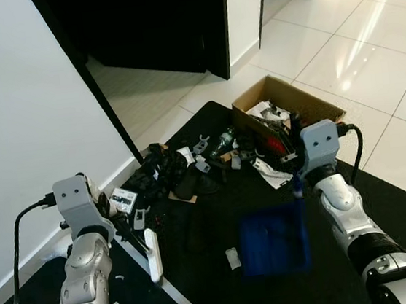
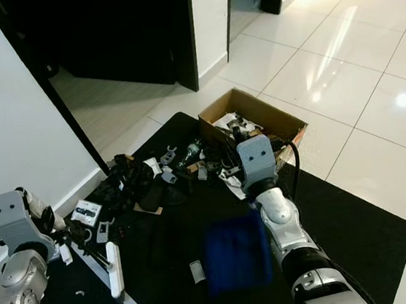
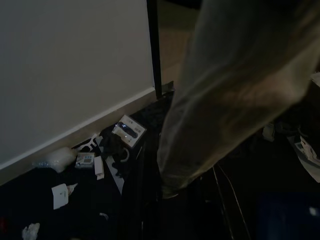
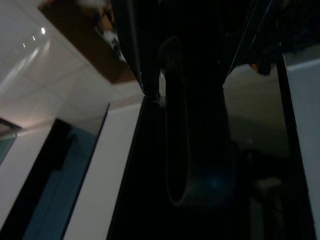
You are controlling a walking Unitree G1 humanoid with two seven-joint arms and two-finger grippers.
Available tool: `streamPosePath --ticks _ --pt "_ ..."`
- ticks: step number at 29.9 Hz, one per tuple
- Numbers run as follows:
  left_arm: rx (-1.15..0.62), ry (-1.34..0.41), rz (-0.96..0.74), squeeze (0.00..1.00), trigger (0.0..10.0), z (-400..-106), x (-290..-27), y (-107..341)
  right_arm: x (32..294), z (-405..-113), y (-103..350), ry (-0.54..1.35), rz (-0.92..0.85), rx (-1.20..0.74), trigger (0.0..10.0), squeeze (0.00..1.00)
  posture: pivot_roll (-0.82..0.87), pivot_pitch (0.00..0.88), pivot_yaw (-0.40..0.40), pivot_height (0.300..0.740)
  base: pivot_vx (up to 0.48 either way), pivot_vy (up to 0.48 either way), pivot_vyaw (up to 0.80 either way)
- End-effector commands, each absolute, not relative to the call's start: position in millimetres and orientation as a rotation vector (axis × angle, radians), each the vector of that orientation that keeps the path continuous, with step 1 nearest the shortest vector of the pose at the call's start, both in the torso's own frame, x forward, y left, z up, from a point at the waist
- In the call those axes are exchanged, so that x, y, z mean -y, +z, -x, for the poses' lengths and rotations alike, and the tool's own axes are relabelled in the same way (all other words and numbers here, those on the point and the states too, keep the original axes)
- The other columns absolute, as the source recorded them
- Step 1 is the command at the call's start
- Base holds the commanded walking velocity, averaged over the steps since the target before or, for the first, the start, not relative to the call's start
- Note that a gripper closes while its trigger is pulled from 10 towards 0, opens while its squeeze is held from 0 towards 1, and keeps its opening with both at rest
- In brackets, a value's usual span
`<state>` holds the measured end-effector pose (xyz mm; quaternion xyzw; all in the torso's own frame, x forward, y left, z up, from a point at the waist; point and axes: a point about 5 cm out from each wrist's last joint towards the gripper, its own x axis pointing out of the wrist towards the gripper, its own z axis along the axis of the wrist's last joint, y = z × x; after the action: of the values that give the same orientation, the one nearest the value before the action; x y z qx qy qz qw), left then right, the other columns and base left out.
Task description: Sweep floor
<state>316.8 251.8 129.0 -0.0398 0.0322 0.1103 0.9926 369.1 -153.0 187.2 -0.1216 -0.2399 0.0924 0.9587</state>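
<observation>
A blue dustpan (image 1: 272,239), blurred, hangs low over the black mat (image 1: 391,196) in front of me. My right gripper (image 1: 297,187) is shut on its dark blue handle (image 4: 197,150), which runs between the fingers in the right wrist view. My left gripper (image 1: 127,236) is high by the wall, shut on a pale broom handle (image 1: 177,294) that slants down to the mat. The same broom handle (image 3: 220,100) crosses close and blurred in the left wrist view. Litter lies on the mat: a dark heap (image 1: 163,173), small white scraps (image 1: 233,258) and a small packet (image 3: 128,131).
An open cardboard box (image 1: 286,109) full of odds and ends stands at the mat's far edge. A white wall (image 1: 23,121) runs along my left, ending at a dark doorway (image 1: 152,26). Glossy white tiles (image 1: 368,52) spread to the right and beyond.
</observation>
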Motion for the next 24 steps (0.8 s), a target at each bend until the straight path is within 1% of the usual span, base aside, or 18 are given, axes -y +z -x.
streamPosePath --ticks 1,3,5,9,13,18,19,23,24 --pt "-0.102 0.229 0.072 0.00 10.0 -311 -252 114 155 -365 174 0.207 0.267 0.448 10.0 0.00 0.17 0.328 0.074 0.740 0.000 0.000 0.00" --pt "-0.106 0.226 0.073 0.00 10.0 -311 -250 111 155 -365 166 0.216 0.270 0.410 10.0 0.00 0.17 0.328 0.074 0.740 0.000 0.000 0.00" --pt "-0.119 0.214 0.088 0.00 10.0 -313 -243 103 148 -361 147 0.261 0.282 0.336 10.0 0.00 0.17 0.330 0.076 0.740 0.000 0.000 0.00" --pt "-0.125 0.207 0.107 0.00 10.0 -315 -238 99 144 -360 142 0.276 0.272 0.316 10.0 0.00 0.17 0.337 0.078 0.740 0.000 0.000 0.00" --pt "-0.133 0.179 0.131 0.00 10.0 -318 -227 97 136 -359 133 0.272 0.246 0.283 10.0 0.00 0.19 0.357 0.086 0.740 0.000 0.000 0.00" --pt "-0.127 0.167 0.155 0.00 10.0 -319 -221 98 130 -360 132 0.282 0.233 0.274 10.0 0.00 0.19 0.360 0.088 0.740 0.000 0.000 0.00" --pt "-0.136 0.154 0.177 0.00 10.0 -319 -215 96 128 -361 133 0.301 0.233 0.267 10.0 0.00 0.19 0.359 0.088 0.740 0.000 0.000 0.00" --pt "-0.153 0.137 0.230 0.00 10.0 -318 -207 93 124 -361 130 0.323 0.235 0.252 10.0 0.00 0.19 0.358 0.091 0.740 0.000 0.000 0.00" --pt "-0.166 0.114 0.271 0.00 10.0 -316 -199 91 122 -360 129 0.339 0.233 0.245 10.0 0.00 0.19 0.360 0.093 0.740 0.000 0.000 0.00"
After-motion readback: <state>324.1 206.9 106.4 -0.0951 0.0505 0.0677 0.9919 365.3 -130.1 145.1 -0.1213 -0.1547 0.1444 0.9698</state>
